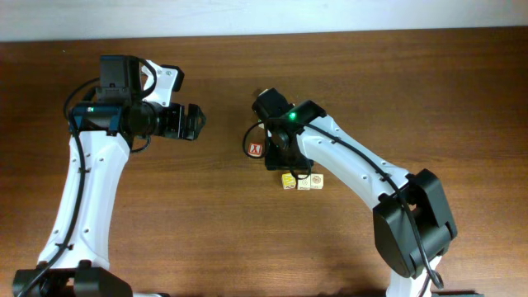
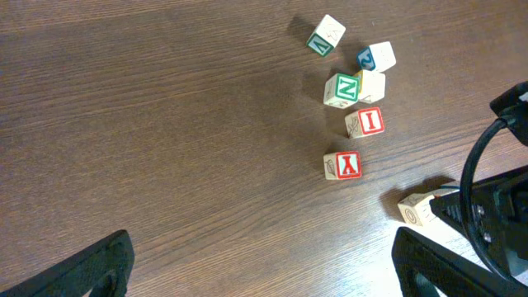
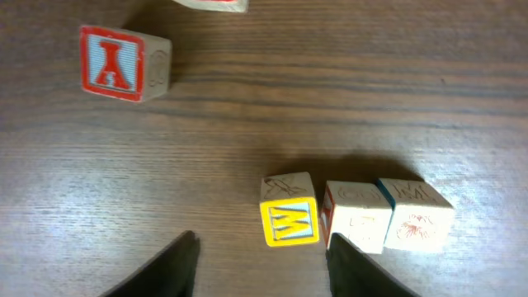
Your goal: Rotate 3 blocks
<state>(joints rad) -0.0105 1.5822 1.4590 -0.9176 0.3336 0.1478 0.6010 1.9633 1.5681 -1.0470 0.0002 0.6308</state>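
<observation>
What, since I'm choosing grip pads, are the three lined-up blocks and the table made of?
Blocks: apparently wood, matte; pale bare-looking faces, painted letters. Table: dark wood-grain streaks, slight sheen; solid wood or laminate, cannot tell.

A dark brown wooden desk is filling nearly the whole view, its grain running sideways under soft, even light. A pale strip is showing along its far edge.

Seen from overhead, my right arm hides the green N cube. In my right wrist view the top edge cuts a red-edged cube, and the bottom edge cuts my right gripper.
</observation>
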